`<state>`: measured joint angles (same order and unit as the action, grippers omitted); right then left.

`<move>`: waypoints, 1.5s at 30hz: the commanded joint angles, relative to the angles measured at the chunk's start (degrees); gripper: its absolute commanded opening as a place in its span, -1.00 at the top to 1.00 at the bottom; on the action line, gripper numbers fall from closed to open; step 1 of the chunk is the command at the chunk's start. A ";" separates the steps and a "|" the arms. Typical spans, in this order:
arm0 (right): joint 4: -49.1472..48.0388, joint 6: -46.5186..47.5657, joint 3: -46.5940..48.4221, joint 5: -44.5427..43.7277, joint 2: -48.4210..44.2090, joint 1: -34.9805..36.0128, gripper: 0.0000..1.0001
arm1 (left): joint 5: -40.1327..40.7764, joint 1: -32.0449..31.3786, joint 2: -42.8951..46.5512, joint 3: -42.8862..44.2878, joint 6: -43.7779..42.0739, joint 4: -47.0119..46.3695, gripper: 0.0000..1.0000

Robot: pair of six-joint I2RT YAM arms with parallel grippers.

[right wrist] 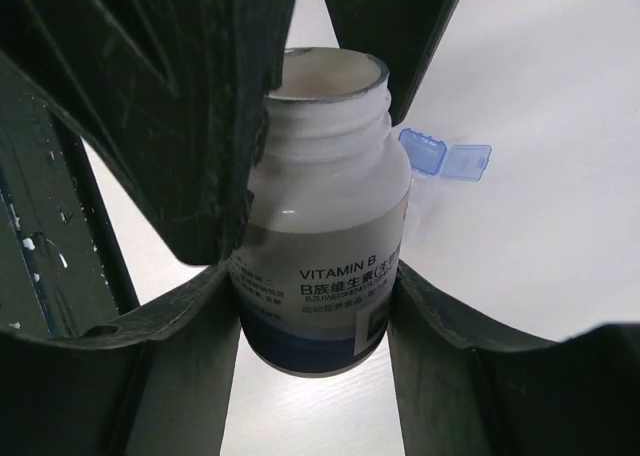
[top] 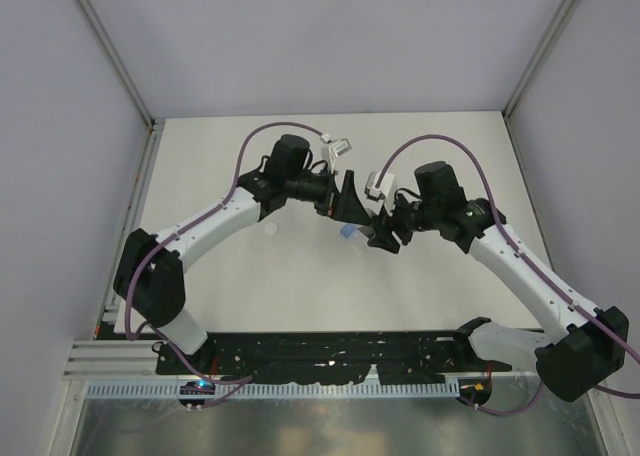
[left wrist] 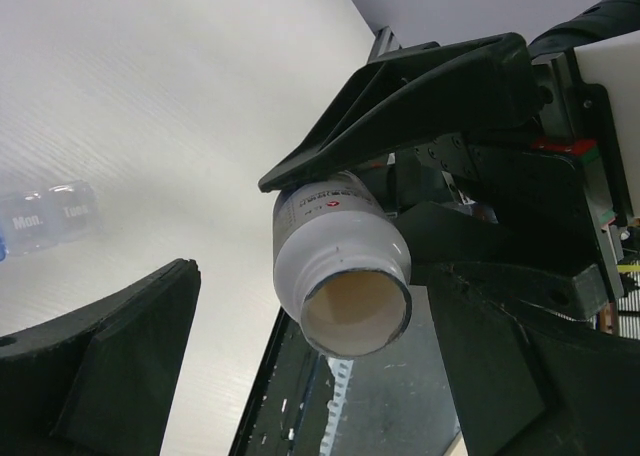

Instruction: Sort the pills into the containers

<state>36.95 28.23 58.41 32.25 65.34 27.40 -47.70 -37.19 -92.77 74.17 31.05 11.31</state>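
Clamped in right end effector (top: 384, 238), uncapped white plastic vitamin bottle (right wrist: 322, 266), mouth and long axis aimed toward spread-apart left end effector (top: 351, 204).

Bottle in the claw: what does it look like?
The bottle is round and white, plastic by the look of it, with a threaded neck and no cap, so its mouth is open. Its label reads VITAMIN B above a dark blue band. The right claw pinches its sides, holding it tipped above the table. Inside looks tan.
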 commanded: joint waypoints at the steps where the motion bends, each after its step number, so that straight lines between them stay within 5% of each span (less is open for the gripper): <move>1: -2.05 -0.54 3.46 -0.17 0.22 0.99 0.73 | 0.50 -1.30 -0.57 2.91 1.65 -2.08 -0.97; 6: -2.06 -0.63 3.90 -0.43 0.66 1.52 0.73 | 0.94 -2.10 -1.53 3.17 2.52 -1.91 -0.79; 12: -2.32 -0.98 3.73 -0.87 -0.30 1.61 0.71 | 0.16 -2.10 -1.71 1.86 2.61 -2.87 -0.19; 18: -2.23 -1.33 4.60 -0.87 -1.71 1.43 0.39 | -5.37 -1.75 -1.80 -0.86 5.24 -9.89 0.95; 19: -2.32 -1.42 4.87 -0.87 -2.14 1.52 0.35 | -6.34 -1.48 -1.71 -1.48 6.38 -12.78 1.00; 22: -3.11 -2.21 5.22 -0.79 -2.76 1.61 0.01 | -9.15 -0.61 -1.36 -5.25 12.61 -22.44 1.00; 25: -3.99 -3.17 5.75 -0.79 -3.46 1.52 -0.11 | -11.44 0.27 -1.27 -7.72 17.89 -31.15 1.00; 31: -6.09 -4.67 6.45 0.09 -3.90 1.43 -0.36 | -11.71 1.94 0.31 -9.39 18.52 -33.64 1.00; 45: -11.63 -7.22 3.55 3.17 -4.78 1.52 -0.41 | -12.24 3.09 3.21 -14.23 25.89 -46.45 1.00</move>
<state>29.74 22.02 62.35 33.47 62.35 28.56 -58.17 -34.57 -92.47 61.23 52.18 -24.45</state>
